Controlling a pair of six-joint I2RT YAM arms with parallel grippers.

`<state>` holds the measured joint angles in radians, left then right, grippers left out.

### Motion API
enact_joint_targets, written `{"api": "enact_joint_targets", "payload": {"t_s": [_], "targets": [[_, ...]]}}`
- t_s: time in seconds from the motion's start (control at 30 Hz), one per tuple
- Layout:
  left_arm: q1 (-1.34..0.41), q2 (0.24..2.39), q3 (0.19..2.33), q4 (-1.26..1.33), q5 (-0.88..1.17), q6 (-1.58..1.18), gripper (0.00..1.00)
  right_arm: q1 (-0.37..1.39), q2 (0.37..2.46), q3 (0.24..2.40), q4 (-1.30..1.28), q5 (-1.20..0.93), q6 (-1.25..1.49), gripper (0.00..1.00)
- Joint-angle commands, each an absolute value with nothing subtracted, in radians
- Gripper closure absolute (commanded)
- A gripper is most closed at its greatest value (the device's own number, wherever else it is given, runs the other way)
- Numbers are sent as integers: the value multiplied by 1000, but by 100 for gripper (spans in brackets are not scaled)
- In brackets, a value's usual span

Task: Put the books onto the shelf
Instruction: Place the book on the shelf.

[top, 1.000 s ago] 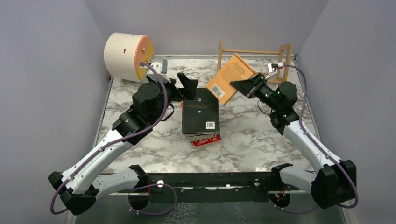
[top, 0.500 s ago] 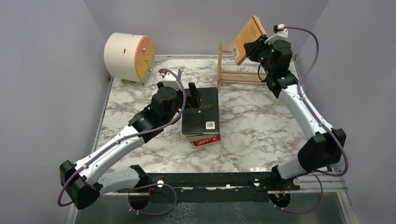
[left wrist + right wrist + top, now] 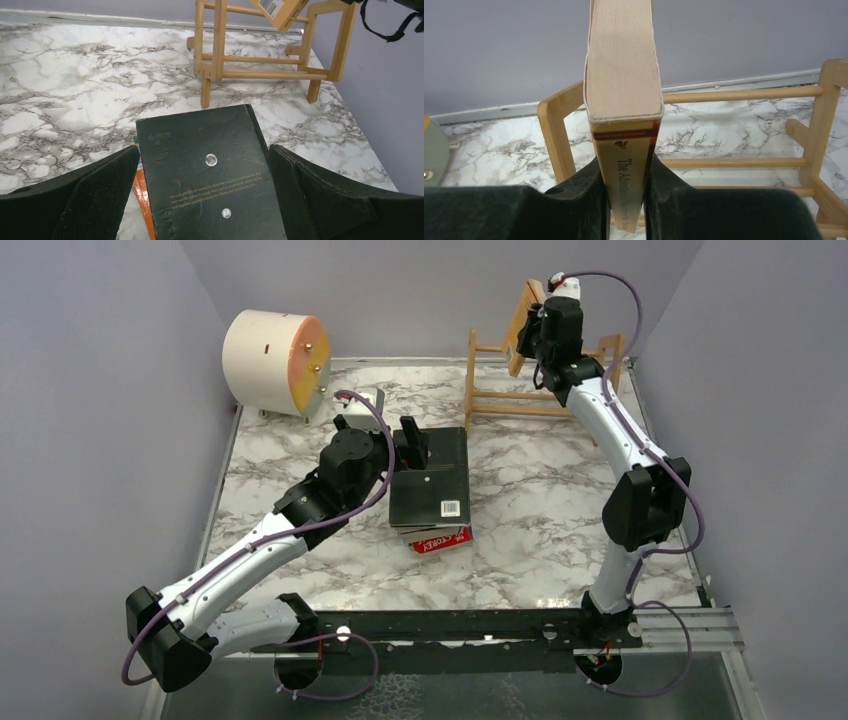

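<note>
Right end effector (image 3: 626,192), pinching the orange paperback (image 3: 624,60) above the shelf (image 3: 744,93), should lower it upright between the rails; left end effector (image 3: 210,192) hangs spread over the black book (image 3: 200,140).

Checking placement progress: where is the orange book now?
Top view, far right: the orange book is clamped in the right hand above the shelf, not yet on it.

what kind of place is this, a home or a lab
Most likely a robot lab test cell: plain panel walls box in a marble-patterned tabletop, and two robot arms are bolted to a metal rail at its near edge.
</note>
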<state>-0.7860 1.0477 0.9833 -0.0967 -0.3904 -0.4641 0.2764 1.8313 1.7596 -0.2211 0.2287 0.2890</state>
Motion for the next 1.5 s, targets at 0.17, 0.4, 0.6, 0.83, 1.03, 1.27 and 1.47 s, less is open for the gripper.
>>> {"api": "enact_joint_targets", "payload": {"t_s": [0.17,0.4,0.6,0.83,1.03,1.27,1.47], "targets": [[-788,1045,980,-53,-420,-447,1,320,2037,2052,-386,306,248,99],[-789,1055,981,-54,-426,-441,1,333,2192,2281,-540,292,244,99],[-788,1057,978,-50,-430,-436,1,339,2232,2298,-557,285,247,99],[-788,1065,976,-40,-428,-434,1,348,2247,2250,-527,275,260,99],[-788,1062,974,-41,-435,-431,1,363,2289,2254,-508,269,272,99],[-788,1047,963,-44,-443,-431,1,375,2316,2247,-481,289,281,99],[-788,1037,957,-45,-445,-431,1,378,2343,2250,-468,295,296,99]]}}
